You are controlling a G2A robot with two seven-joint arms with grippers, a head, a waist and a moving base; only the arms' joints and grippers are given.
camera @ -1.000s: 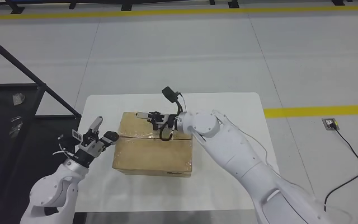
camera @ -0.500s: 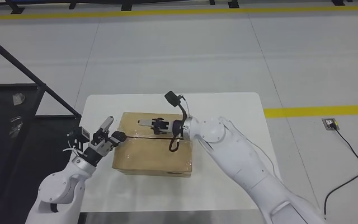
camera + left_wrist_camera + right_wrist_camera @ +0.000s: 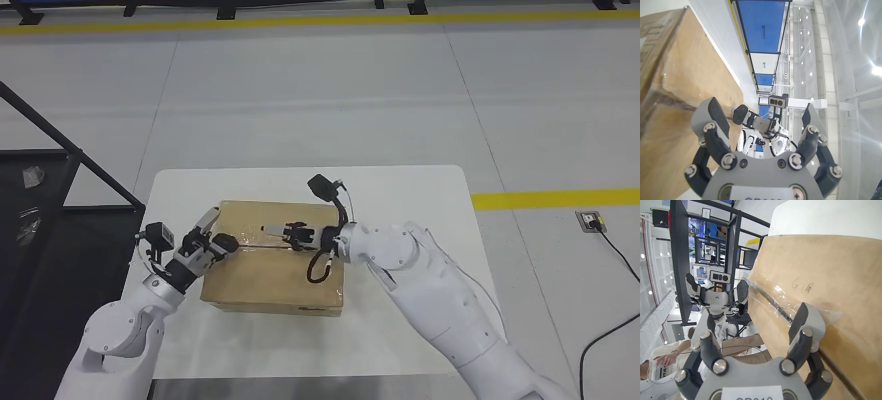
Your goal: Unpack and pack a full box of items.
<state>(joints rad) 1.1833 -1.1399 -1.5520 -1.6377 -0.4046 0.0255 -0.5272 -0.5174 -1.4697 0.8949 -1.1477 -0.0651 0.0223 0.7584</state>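
A closed cardboard box (image 3: 275,272) sits in the middle of the white table (image 3: 420,205). Clear tape runs along its top seam (image 3: 776,306). My left gripper (image 3: 210,238) is open at the box's left end, level with the seam, one finger (image 3: 718,117) close to the cardboard (image 3: 677,75). My right gripper (image 3: 285,232) is open over the box top, and one of its fingers (image 3: 804,321) rests on the taped seam near the middle of the box (image 3: 829,272). Each wrist view shows the other gripper across the box: the right one (image 3: 745,117), the left one (image 3: 717,289). Nothing is held.
A black metal rack (image 3: 60,190) stands just left of the table. Bare tabletop lies right of the box and along the far edge. A yellow floor line (image 3: 550,198) runs to the right, and a power socket (image 3: 590,222) sits beside it.
The right gripper shifted a little across the box top toward the seam. The left gripper moved in a little to the box's left end.
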